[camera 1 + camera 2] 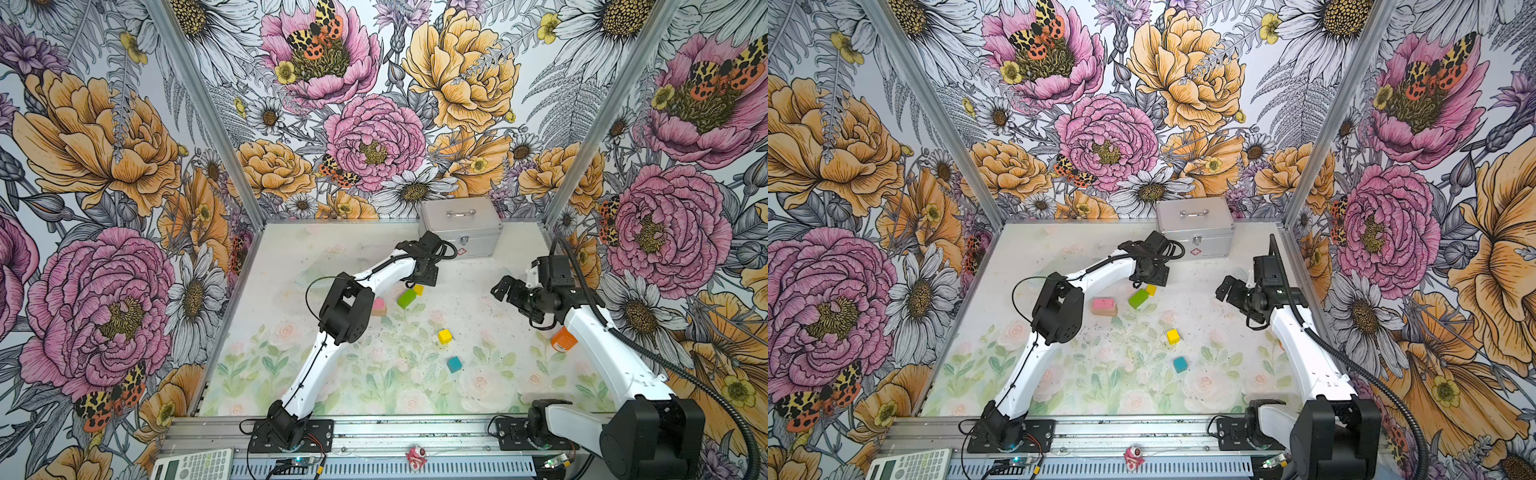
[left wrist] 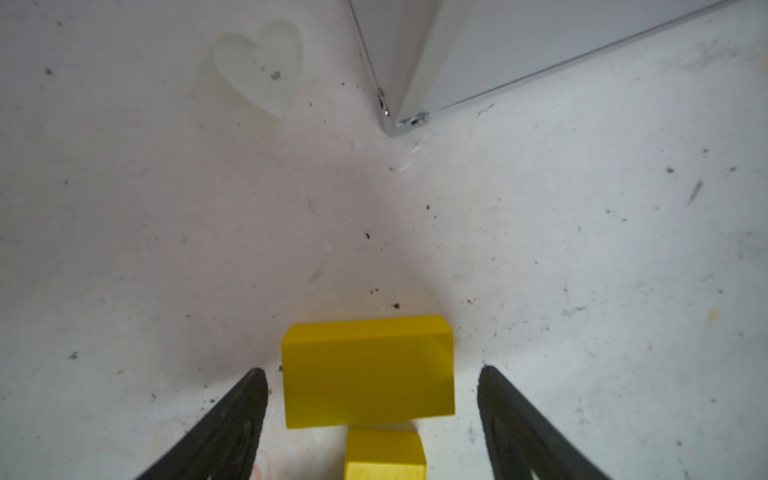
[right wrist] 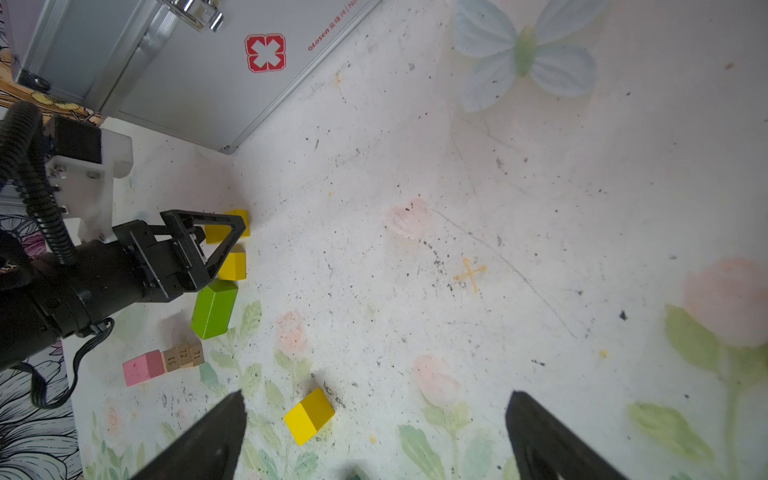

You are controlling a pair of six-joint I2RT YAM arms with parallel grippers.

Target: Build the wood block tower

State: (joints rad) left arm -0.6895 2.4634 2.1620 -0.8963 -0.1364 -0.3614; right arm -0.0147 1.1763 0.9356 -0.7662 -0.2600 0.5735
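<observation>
The yellow slab (image 2: 368, 370) lies flat between the fingers of my left gripper (image 2: 372, 369), which is open with a gap on each side. A yellow cube (image 2: 384, 455) sits right in front of the slab, with the green bar (image 1: 406, 298) beside it. The pink slab (image 1: 1104, 304) rests on tan bars (image 3: 185, 357), the low start of the tower, to the left. A second yellow cube (image 1: 444, 336) and the teal cube (image 1: 454, 364) lie apart nearer the front. My right gripper (image 1: 500, 291) hangs open and empty above the mat, the second yellow cube (image 3: 309, 415) below it.
The silver metal case (image 1: 461, 226) stands at the back, its corner (image 2: 399, 124) close ahead of the left gripper. An orange-capped item (image 1: 563, 338) sits under the right arm. A calculator (image 1: 195, 465) lies on the front rail.
</observation>
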